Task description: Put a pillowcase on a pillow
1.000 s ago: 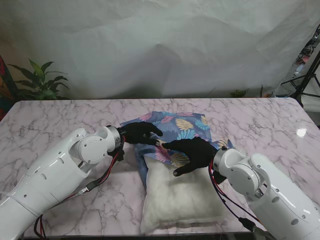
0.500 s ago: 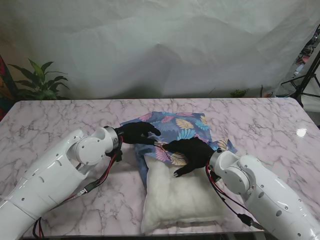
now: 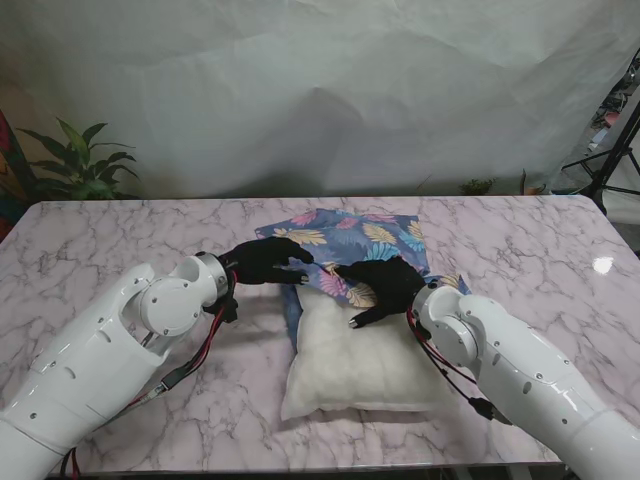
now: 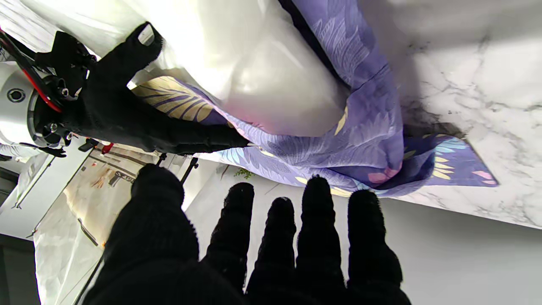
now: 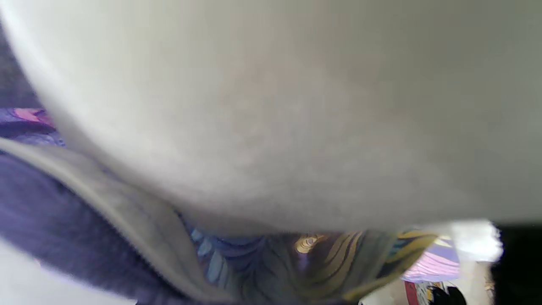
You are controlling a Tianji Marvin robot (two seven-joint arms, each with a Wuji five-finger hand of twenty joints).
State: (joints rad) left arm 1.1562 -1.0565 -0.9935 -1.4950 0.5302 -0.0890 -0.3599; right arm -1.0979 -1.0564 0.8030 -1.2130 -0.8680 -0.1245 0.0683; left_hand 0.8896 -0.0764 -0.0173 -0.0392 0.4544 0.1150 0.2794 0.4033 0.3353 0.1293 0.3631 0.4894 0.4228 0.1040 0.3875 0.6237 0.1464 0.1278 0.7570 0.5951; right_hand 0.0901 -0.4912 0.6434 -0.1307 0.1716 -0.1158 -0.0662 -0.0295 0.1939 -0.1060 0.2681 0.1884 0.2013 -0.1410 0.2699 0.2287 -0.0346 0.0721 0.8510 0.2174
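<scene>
One marble worktop (image 3: 110, 240) carries everything: one white pillow (image 3: 355, 365), one blue leaf-print pillowcase (image 3: 365, 240) and two black-gloved robot hands. A potted plant (image 3: 80, 165) stands past the worktop's edge at about 10 o'clock.

The pillow lies at the middle of the worktop toward 6 o'clock, its far end tucked into the pillowcase mouth. The pillowcase lies at 12 o'clock of the pillow, bunched; how far the pillow reaches inside is hidden by the cloth.

The left robot hand (image 3: 265, 262) is at 10 o'clock of the pillow, at the pillowcase's left edge. In the left wrist view its fingers (image 4: 317, 220) lie nearly straight, side by side, with the cloth hem (image 4: 338, 169) at their tips. Whether they pinch the cloth cannot be told.

The right robot hand (image 3: 380, 290) rests on the pillowcase hem at the pillow's far end, at about 1 o'clock of the pillow's middle, fingers extended. The left wrist view shows its fingers (image 4: 199, 137) running onto the cloth where it meets the pillow (image 4: 262, 76). The right wrist view is blurred and almost filled by pillow (image 5: 296, 106), with a strip of pillowcase (image 5: 296, 254) along one side; it shows no fingers, so its hold cannot be told.
</scene>
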